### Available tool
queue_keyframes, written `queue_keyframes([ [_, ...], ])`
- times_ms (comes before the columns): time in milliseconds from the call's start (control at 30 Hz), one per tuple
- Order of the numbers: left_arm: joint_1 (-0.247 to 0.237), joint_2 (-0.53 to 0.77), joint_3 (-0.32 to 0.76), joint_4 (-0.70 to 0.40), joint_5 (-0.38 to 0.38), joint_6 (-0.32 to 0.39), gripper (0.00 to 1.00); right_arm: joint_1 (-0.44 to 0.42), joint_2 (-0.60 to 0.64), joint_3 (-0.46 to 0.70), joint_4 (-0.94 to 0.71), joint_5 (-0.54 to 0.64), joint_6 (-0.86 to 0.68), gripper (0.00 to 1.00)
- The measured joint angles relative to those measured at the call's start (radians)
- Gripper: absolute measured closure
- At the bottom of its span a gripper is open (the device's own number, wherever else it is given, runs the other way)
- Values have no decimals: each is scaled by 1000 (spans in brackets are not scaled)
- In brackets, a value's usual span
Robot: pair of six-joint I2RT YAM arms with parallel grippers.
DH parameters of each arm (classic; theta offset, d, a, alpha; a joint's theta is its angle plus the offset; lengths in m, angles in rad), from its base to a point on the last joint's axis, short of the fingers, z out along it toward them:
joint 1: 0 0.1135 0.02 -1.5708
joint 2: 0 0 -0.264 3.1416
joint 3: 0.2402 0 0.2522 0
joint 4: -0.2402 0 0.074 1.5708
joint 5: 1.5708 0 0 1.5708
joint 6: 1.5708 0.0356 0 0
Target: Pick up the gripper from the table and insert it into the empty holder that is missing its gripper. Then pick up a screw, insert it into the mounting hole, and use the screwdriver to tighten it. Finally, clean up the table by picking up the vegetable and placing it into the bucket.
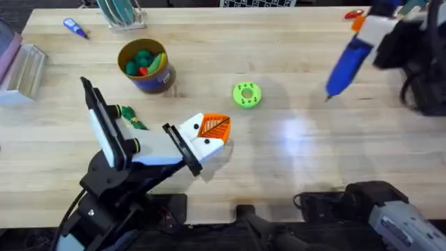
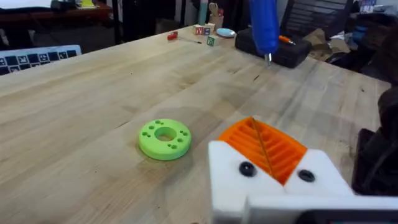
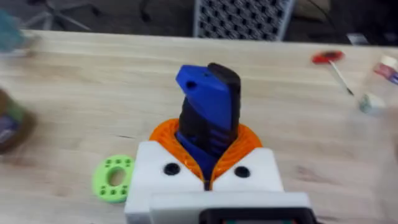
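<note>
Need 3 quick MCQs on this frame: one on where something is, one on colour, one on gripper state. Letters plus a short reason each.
1. Where is the vegetable?
A) inside the bucket
B) on the table beside the left arm
C) on the green disc

2. What colour is the screwdriver body?
A) blue
B) red
C) yellow

3. What is the right gripper doing?
A) open and empty
B) shut on the green disc
C) shut on the screwdriver

Answers:
1 B: it lies on the wood below the bucket, next to the left arm.
2 A: the overhead view shows a bright blue body with a thin bit.
3 C: in the right wrist view the orange fingers clamp the blue tool.
</note>
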Motion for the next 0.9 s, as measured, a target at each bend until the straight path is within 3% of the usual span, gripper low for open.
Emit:
queue_keyframes([
  [200,0,0,0,0,0,0,985,214,-142,-137,144,-1,44,979],
  [500,0,0,0,0,0,0,985,473,-61,-187,428,-15,85,979],
  [700,0,0,0,0,0,0,985,577,-16,-187,545,-26,87,979],
  [900,0,0,0,0,0,0,985,623,-15,-187,622,-54,88,979],
])
